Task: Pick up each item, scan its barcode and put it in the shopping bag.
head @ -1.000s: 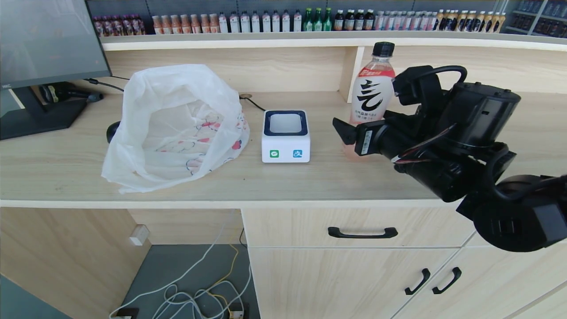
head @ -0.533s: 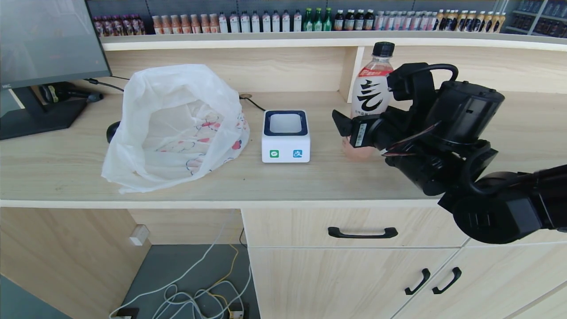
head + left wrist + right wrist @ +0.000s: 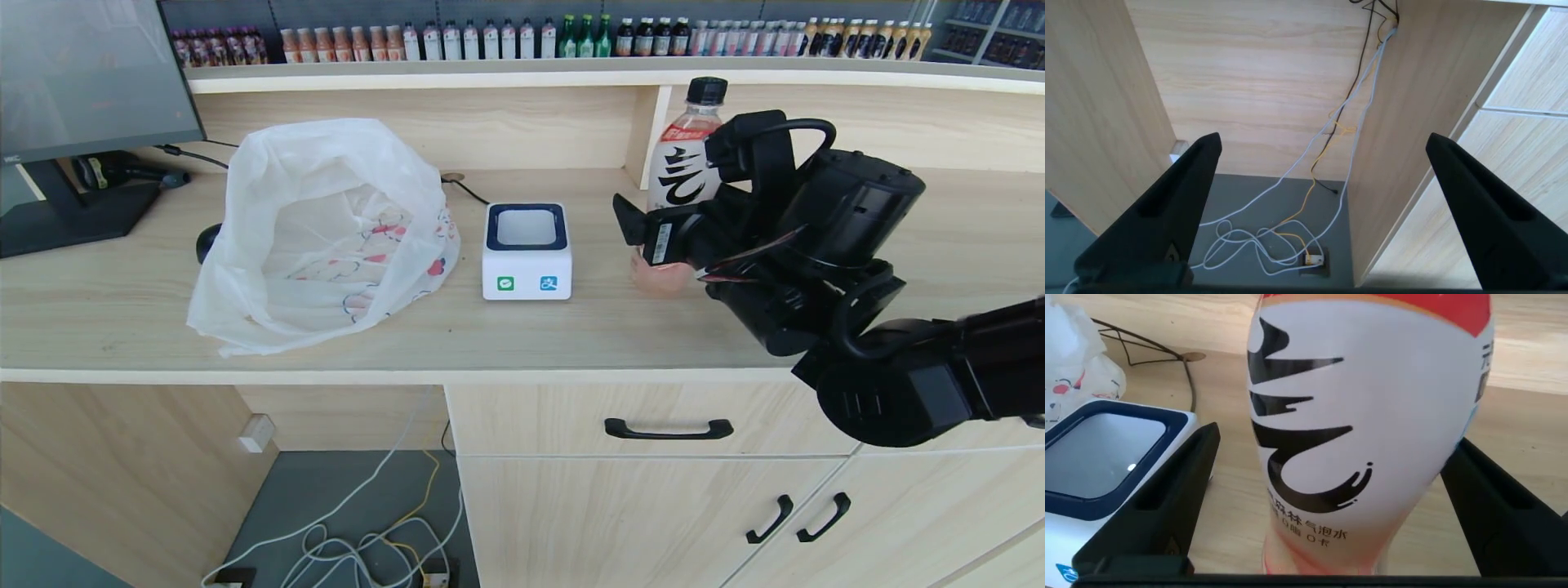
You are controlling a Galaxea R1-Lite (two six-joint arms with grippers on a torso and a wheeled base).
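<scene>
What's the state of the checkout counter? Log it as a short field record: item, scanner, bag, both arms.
item: bottle, upright on the counter, not yet lifted
scanner: white scanner, between the shopping bag and the bottle
shopping bag: shopping bag, mouth open, to the left of the scanner
right gripper: right gripper, jaws open, one on each side of the bottle
left gripper: left gripper, jaws open, empty, below the counter above the floor cables

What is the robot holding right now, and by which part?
Nothing yet. The right gripper straddles the lower body of the bottle, with its fingers open and not clamped on it. The left gripper is open and empty.
</scene>
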